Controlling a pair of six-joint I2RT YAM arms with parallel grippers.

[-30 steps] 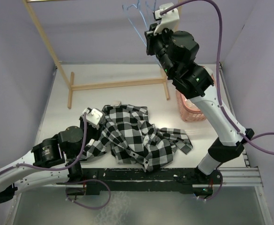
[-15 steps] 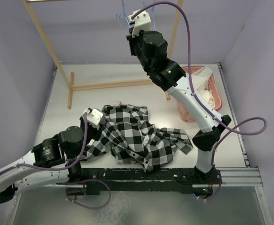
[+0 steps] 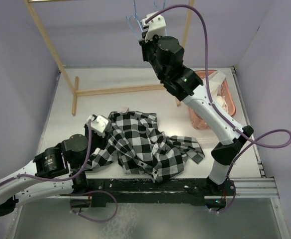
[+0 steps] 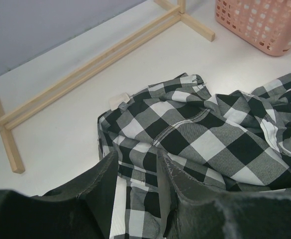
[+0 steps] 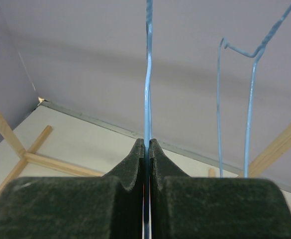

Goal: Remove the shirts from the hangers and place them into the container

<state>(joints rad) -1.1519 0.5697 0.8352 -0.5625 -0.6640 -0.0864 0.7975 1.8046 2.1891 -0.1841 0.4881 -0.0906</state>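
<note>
The black-and-white plaid shirt (image 3: 145,144) lies crumpled on the table in front of the arms, off any hanger. My left gripper (image 3: 104,135) hovers well above its left edge. In the left wrist view this gripper (image 4: 138,157) is open, with flat plaid cloth (image 4: 210,134) lying beyond its fingers. My right gripper (image 3: 143,31) is raised high at the back, shut on the wire of a bare light-blue hanger (image 5: 147,74). A second blue hanger (image 5: 249,99) hangs just to the right of it. The pink basket (image 3: 205,122) stands at the right, with the white shirt (image 3: 220,97) inside.
The wooden rack has a base bar (image 3: 125,89) across the back of the table and a slanted pole (image 3: 46,40) at the left; its base (image 4: 95,59) lies beyond the plaid shirt. The basket (image 4: 259,25) is at the far right. Purple walls enclose the table.
The right arm swung left, carrying the hanger, then shifted slightly right. The basket and white shirt came more fully into view. The left arm and plaid shirt have not moved.
</note>
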